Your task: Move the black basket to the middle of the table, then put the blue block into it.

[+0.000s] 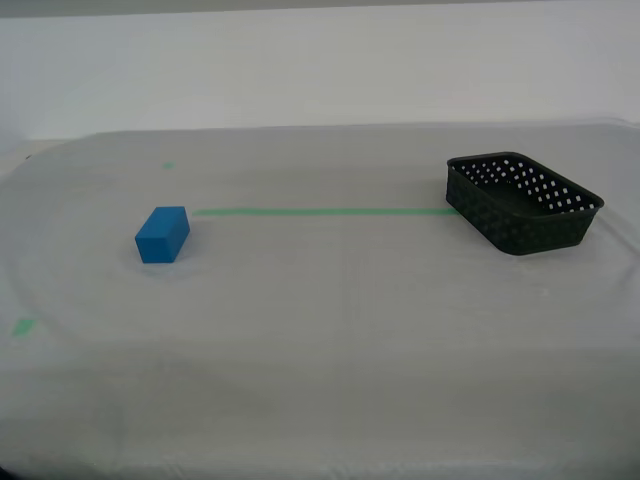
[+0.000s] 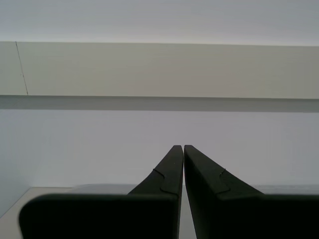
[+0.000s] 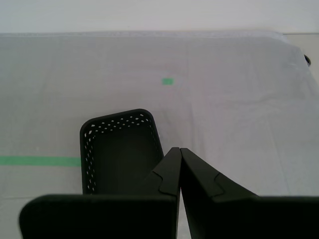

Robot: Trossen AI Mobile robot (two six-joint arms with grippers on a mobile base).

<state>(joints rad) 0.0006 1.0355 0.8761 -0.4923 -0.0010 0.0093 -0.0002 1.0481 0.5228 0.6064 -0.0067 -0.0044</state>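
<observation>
Closest to the lens in both wrist views are the dark fingers: my first gripper [image 3: 180,149] is clenched tip to tip on nothing, hanging above and just behind the black basket [image 3: 121,149], and my second gripper [image 2: 180,147] is likewise pinched closed and empty, facing only a pale wall.

Largest is the table [image 1: 330,340], cloth-covered, with a green tape line [image 1: 320,211] across it. The basket sits at the exterior view's right, touching that line's end, empty. It looks like light, stiff perforated plastic; I judge a pinch over one rim wall the best hold, or a slide.

Smallest, the blue block [image 1: 162,234] lies well apart at the exterior view's left: solid, smooth, perhaps slippery, best gripped across its narrow faces.
</observation>
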